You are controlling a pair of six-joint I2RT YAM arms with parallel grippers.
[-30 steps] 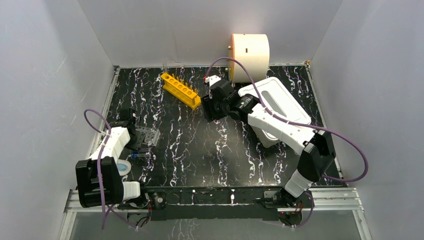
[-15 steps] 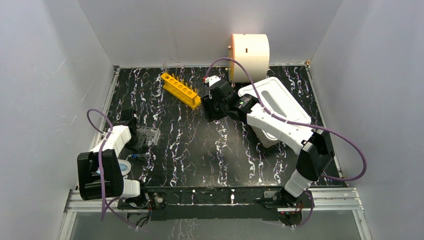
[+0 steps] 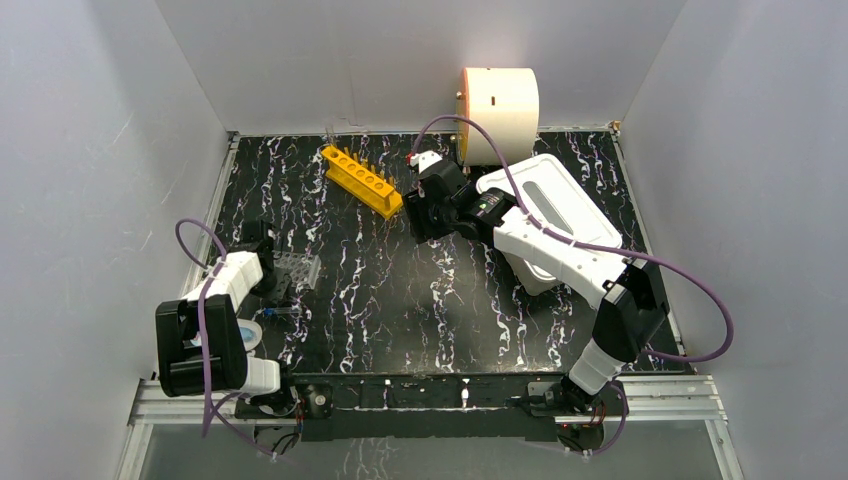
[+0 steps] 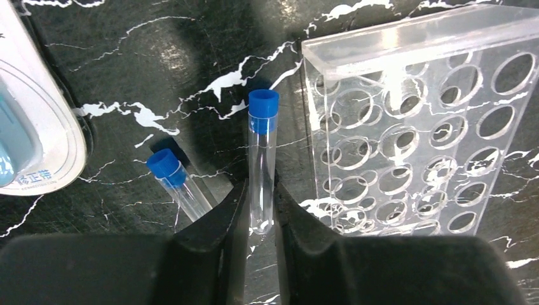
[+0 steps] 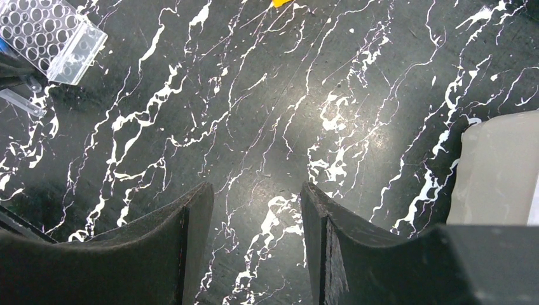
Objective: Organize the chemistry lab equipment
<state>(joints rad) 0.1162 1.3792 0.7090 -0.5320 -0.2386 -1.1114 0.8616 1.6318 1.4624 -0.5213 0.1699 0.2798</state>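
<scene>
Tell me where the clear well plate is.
Top view: the clear well plate lies left on the table, right of the left fingers. In the left wrist view it sits right of the blue-capped vial between them.

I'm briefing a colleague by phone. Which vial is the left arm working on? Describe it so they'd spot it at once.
Start at the clear well plate on the left side of the table. Just beside it is a blue-capped vial, its cap pointing away from the left gripper. Unlike the second vial, which lies loose outside the fingers, this one sits between them.
</scene>
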